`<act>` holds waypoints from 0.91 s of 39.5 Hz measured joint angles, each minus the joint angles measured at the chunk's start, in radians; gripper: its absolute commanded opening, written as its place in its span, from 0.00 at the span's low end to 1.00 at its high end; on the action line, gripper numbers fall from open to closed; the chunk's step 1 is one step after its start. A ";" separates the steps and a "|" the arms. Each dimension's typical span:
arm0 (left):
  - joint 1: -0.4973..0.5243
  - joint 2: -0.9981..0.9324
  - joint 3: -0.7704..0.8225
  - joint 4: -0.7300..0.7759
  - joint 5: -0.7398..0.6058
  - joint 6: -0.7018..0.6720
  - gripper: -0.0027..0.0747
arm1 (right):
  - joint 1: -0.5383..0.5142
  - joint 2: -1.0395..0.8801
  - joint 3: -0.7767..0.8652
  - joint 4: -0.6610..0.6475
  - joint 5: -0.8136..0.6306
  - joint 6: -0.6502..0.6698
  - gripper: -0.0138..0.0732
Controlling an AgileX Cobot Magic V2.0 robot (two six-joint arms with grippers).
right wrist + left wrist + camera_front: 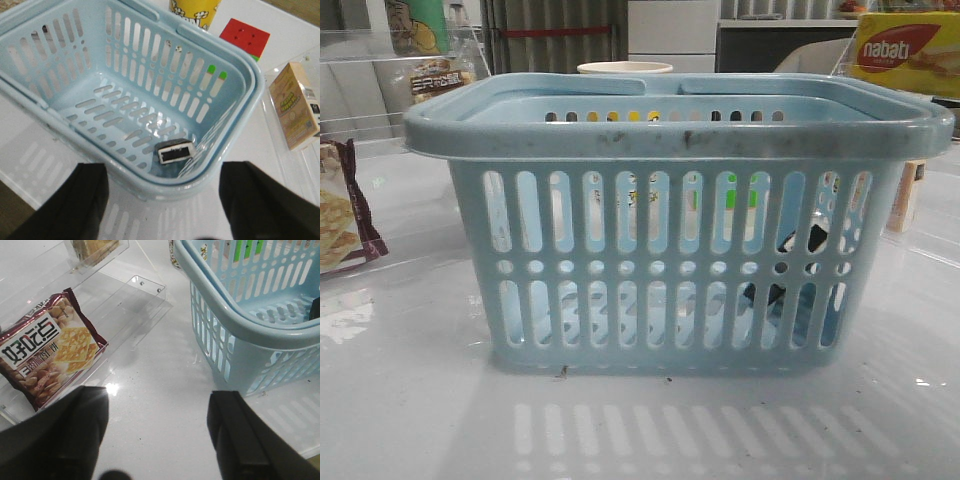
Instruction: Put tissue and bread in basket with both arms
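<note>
The tissue pack [175,151] sits on the floor of the blue basket [670,135], in a corner, and I can't spot the bread. Left of the basket lies a maroon-edged cracker packet [47,347] printed with Chinese characters; behind it, to the right, a yellow box [905,50] reads "nabati". Both the left gripper [160,440] and right gripper [162,200] are spread wide, holding nothing.

The basket [670,200] fills the front view and hides most of what stands behind it: only the rim of a cup [625,68] shows above it. The tissue [798,245] shows only as dark patches through the slots. A cracker packet [340,215] is cut off by the left edge.
</note>
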 measured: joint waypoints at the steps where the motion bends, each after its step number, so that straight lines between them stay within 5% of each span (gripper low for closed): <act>1: 0.000 0.000 0.000 0.000 0.000 0.000 0.65 | 0.000 -0.021 0.011 0.000 0.006 0.000 0.82; 29: 0.000 0.000 0.000 0.000 0.000 0.000 0.66 | 0.000 -0.213 0.145 -0.007 0.096 0.000 0.82; 36: 0.000 0.000 0.000 0.000 -0.010 0.000 0.81 | 0.000 -0.213 0.145 -0.007 0.096 0.000 0.82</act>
